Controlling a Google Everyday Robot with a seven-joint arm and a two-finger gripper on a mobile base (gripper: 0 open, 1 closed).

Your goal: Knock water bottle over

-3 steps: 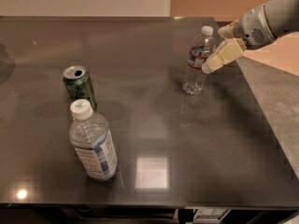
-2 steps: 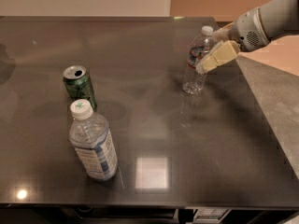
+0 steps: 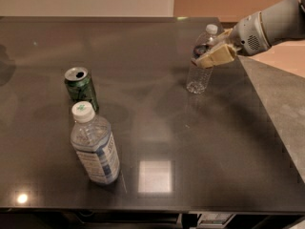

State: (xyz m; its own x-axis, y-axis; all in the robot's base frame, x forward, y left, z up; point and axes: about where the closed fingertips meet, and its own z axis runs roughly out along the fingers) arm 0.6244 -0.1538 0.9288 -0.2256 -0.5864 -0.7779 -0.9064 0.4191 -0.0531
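While reaching in from the upper right on a pale grey arm (image 3: pixel 269 27), sets the tan end effector (image 3: pixel 213 55) against the water bottle (image 3: pixel 198 78), touching its side at about the height of the dark label band. Is at least partly open; cannot tell whether closing. Finds that bottle directly against the end effector, on its left: slim, clear, ribbed, standing on its base on the dark glossy bench (image 3: pixel 143 46), with the white cap just above the end effector and the base below and to its left. Leans a little, cap toward the arm, or merely looks so from this angle; cannot tell which. Well apart to the left of the end effector and nearer the camera, shows a green soda can (image 3: pixel 81 87), upright. Just in front of the can, farther still from the end effector, shows a wider bottle (image 3: pixel 95 149) with a pale blue-white label, upright, white cap on. Below the end effector, toward the bench's near edge, catches a bright square reflection (image 3: pixel 155 176). Under the arm, right of the bench, shows a lighter grey surface (image 3: pixel 281 109).
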